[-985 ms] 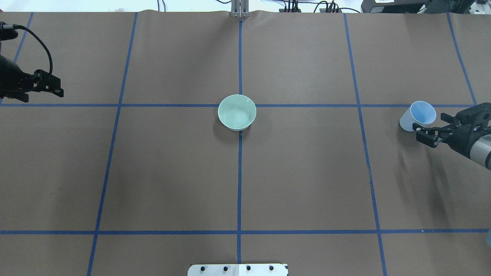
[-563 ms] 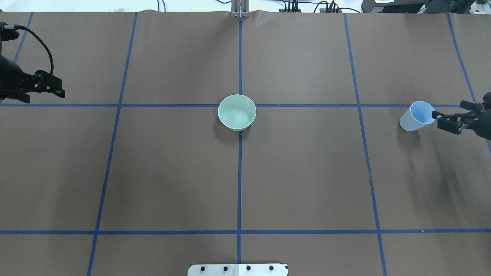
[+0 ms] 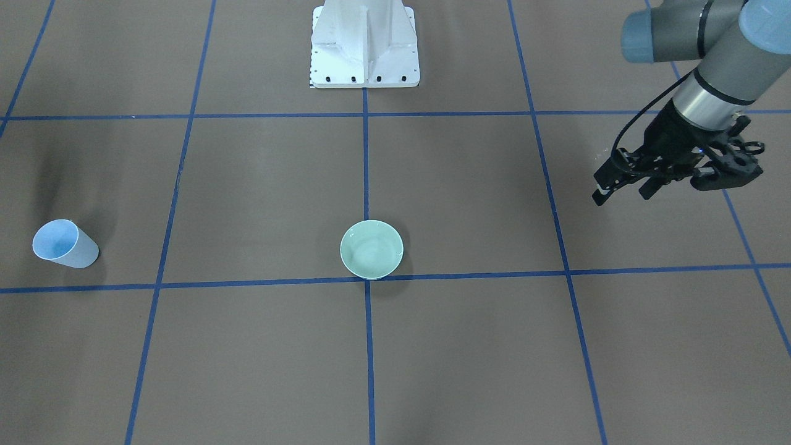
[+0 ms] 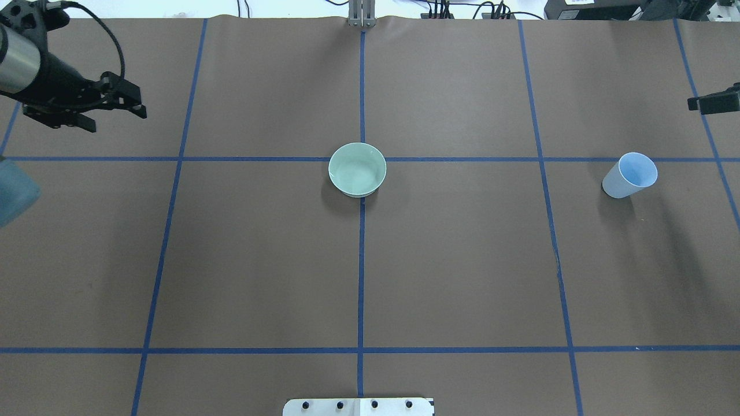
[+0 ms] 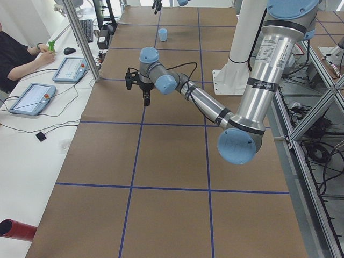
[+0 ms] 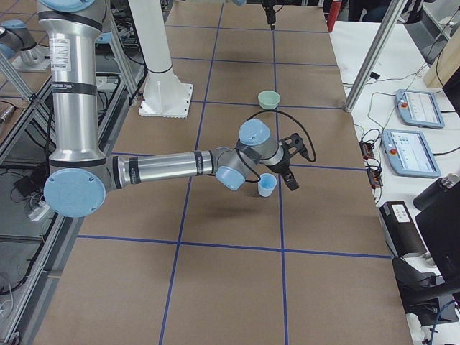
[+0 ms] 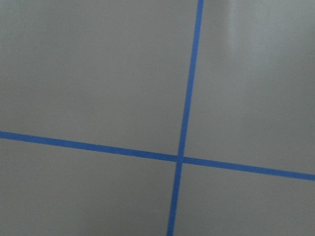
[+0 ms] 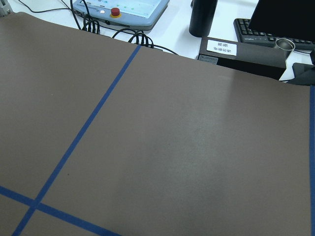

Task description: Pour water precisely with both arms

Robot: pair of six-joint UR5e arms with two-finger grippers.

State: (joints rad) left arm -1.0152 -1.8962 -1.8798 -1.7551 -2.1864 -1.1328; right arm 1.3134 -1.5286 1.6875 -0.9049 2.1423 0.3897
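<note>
A light-blue cup (image 4: 630, 175) stands upright on the brown table at the right, free of both grippers; it also shows in the front view (image 3: 63, 244). A pale-green bowl (image 4: 381, 176) sits at the table's centre (image 3: 343, 250). Its inside shows only a faint pale sheen, so I cannot make out the water. My left gripper (image 4: 118, 120) hovers open and empty at the far left (image 3: 621, 196). Only a tip of my right gripper (image 4: 714, 103) shows at the right edge, beyond the cup. In the right side view my right gripper (image 6: 298, 169) looks open and empty.
The white bolted pedestal (image 3: 364, 43) stands at the robot's side of the table (image 4: 358, 406). Blue tape lines grid the brown cover. Operators' tablets (image 5: 32, 97) and cables lie past the far table edge. A blurred blue joint cap (image 4: 11, 193) juts in at the left.
My right gripper has drawn back from the cup, away toward the table's far right edge. The cup stays upright in place. My left gripper has moved a little forward and inward.
</note>
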